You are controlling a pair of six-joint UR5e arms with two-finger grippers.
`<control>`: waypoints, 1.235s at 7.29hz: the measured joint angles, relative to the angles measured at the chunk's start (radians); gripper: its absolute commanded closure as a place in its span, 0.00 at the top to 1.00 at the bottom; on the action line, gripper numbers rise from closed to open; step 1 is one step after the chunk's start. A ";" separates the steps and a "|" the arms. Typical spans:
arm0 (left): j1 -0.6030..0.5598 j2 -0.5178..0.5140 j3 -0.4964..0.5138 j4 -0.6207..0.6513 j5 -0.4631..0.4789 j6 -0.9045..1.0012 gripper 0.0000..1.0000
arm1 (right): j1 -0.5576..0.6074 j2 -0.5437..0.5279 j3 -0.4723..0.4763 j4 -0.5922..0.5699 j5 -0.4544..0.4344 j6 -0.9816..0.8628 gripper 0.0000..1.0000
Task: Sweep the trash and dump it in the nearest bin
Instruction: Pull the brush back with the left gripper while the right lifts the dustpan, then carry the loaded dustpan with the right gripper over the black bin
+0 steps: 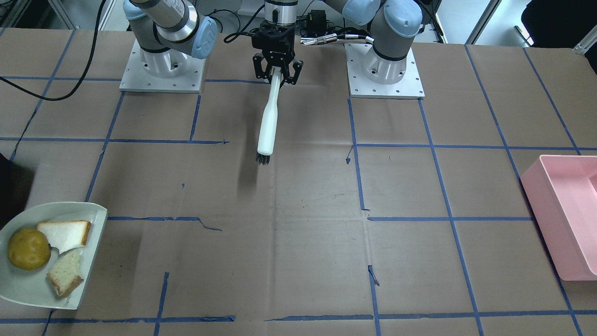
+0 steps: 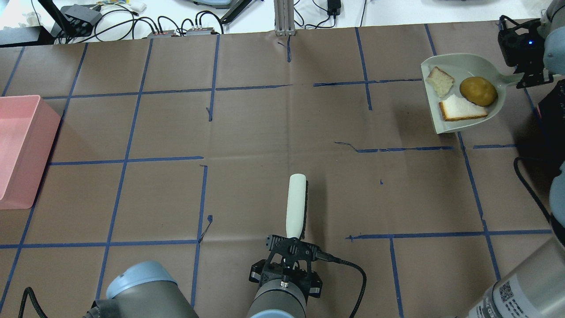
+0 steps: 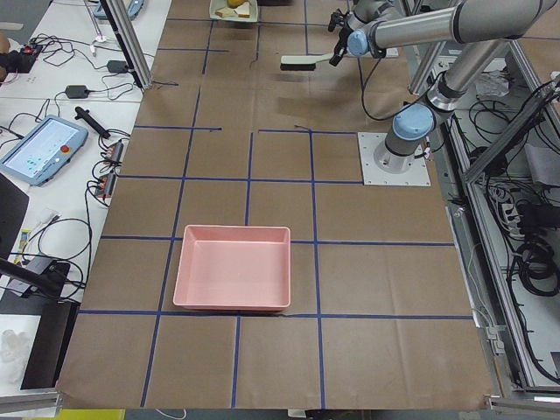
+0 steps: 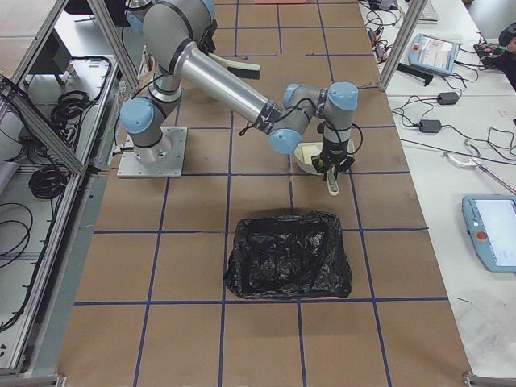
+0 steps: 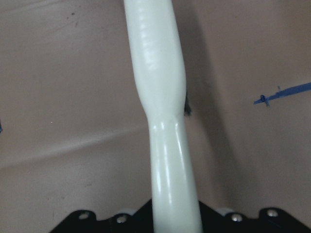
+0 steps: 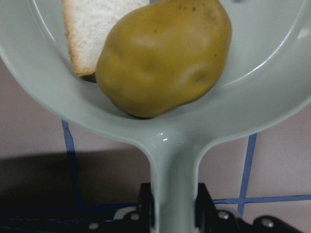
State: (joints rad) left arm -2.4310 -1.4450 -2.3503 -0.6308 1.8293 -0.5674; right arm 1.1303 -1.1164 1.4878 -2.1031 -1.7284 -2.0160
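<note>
The trash lies in a pale green dustpan (image 2: pixel 470 66): a yellow-brown potato (image 2: pixel 478 91) and two pieces of white bread (image 2: pixel 461 108) (image 2: pixel 440 81). My right gripper (image 2: pixel 523 78) is shut on the dustpan's handle (image 6: pixel 174 165) at the table's right end. The right wrist view shows the potato (image 6: pixel 165 58) close to the handle and a piece of bread (image 6: pixel 92 34) behind it. My left gripper (image 1: pixel 277 77) is shut on a white brush (image 1: pixel 269 119), held over the table's middle with its black bristles at the far end. The brush handle (image 5: pixel 160 97) fills the left wrist view.
A black bag-lined bin (image 4: pixel 289 254) sits on the table next to the dustpan (image 4: pixel 310 157), at the robot's right end. A pink bin (image 2: pixel 17 150) stands at the opposite, left end. Blue tape lines cross the brown table cover.
</note>
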 measured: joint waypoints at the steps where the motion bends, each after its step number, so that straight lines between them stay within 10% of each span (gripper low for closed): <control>1: -0.003 -0.011 -0.010 0.006 0.008 -0.017 0.00 | 0.001 -0.032 -0.002 0.040 0.009 0.012 0.00; 9: -0.026 -0.117 -0.033 0.014 0.019 -0.137 0.00 | -0.117 -0.155 -0.007 0.217 0.070 -0.007 0.00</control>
State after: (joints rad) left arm -2.4572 -1.5619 -2.3838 -0.6163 1.8482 -0.7043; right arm 1.0137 -1.2713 1.4812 -1.8863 -1.6586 -2.0227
